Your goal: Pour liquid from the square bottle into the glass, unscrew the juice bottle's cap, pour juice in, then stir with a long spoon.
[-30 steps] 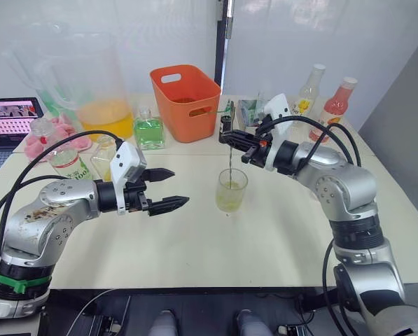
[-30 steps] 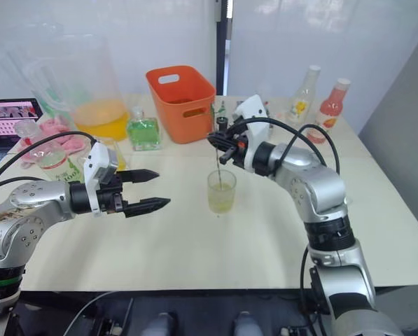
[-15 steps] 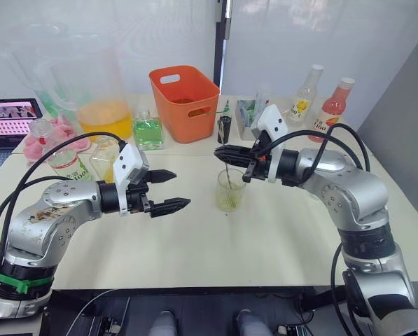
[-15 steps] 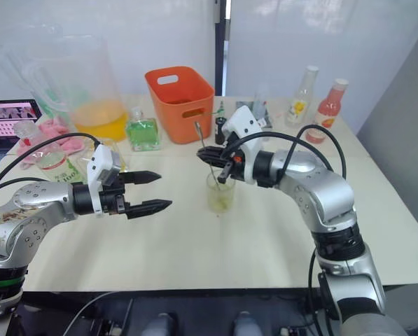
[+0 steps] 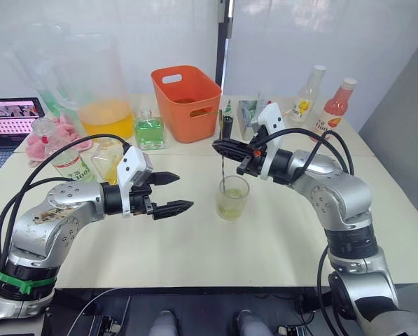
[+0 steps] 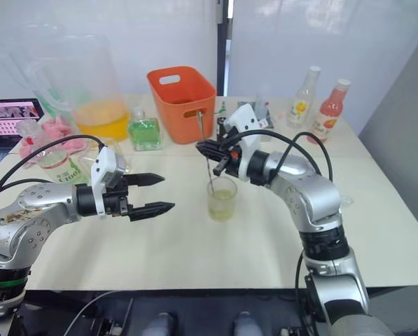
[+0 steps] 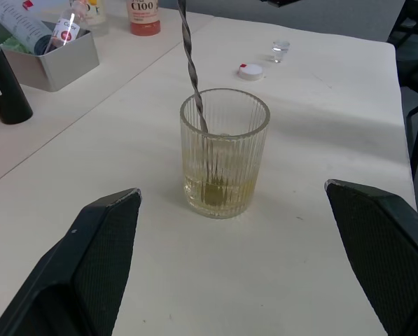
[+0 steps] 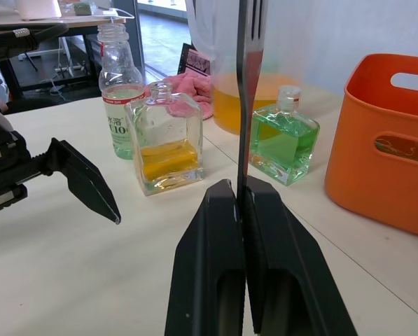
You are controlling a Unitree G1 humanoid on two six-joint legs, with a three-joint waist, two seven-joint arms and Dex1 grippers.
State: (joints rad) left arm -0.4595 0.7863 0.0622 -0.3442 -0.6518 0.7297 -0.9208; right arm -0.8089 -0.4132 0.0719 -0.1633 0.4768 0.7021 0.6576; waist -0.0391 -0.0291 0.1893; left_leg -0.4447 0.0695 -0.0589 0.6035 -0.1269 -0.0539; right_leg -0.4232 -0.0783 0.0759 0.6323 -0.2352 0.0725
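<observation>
The left gripper (image 5: pixel 171 192) is held level with fingers spread apart. The right gripper (image 5: pixel 221 148) is extended forward, fingers pinched together.

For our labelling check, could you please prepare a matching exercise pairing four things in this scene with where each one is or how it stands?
Things:
1. long spoon
2. cap
3. square bottle
4. left gripper

States:
A. lying on the table
B. open, holding nothing
C. clamped in the right gripper, tip in the glass
D. standing beside the juice bottle

Pairs: 1-C, 2-A, 3-D, 4-B
</observation>
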